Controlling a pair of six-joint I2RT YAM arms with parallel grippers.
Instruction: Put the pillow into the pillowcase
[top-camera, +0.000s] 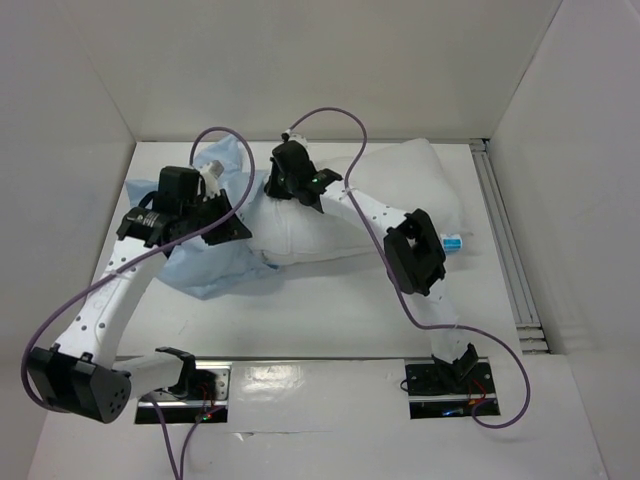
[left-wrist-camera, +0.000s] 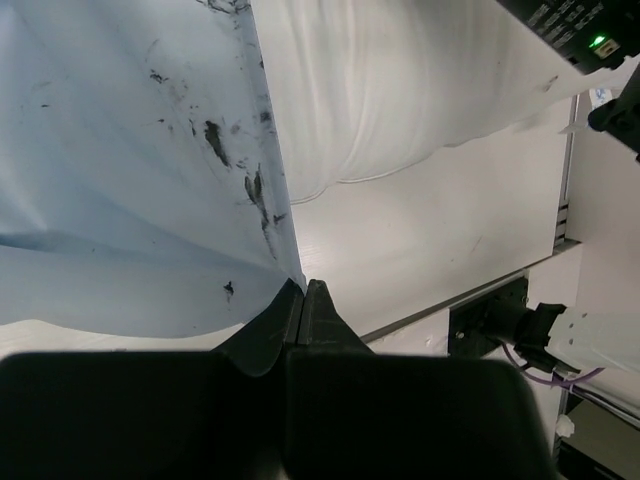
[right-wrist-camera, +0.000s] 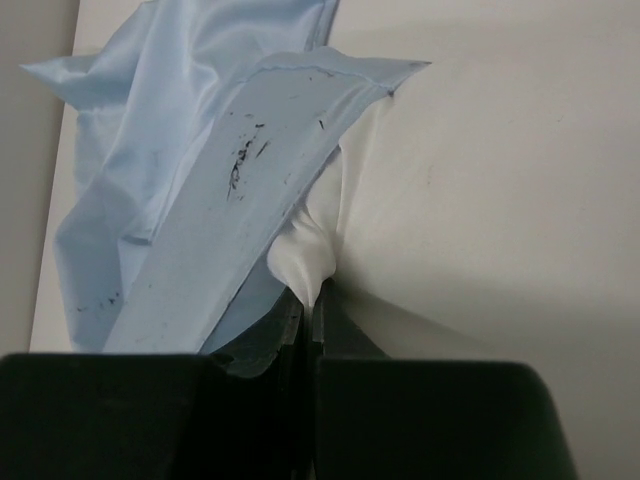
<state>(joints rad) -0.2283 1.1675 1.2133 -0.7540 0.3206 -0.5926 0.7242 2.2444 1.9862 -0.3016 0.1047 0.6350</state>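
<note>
**The left tool is pinching the pillowcase, and the right tool is pinching the pillow, on the table.**

The left tool is squeezing tight on the edge of the blue pillowcase. The pillowcase is spreading up and to the left of this tool, with small dark specks near its hem. The plump white pillow is lying just past this tool, up and to its right, and is touching the pillowcase edge. The right tool is clenching a small bunch of the pillow's white cloth right at its tips. A hemmed edge of the pillowcase is lying against that bunch, just left of this tool. More blue cloth is crumpling further left. From above, most of the pillow is showing outside the pillowcase.
</note>
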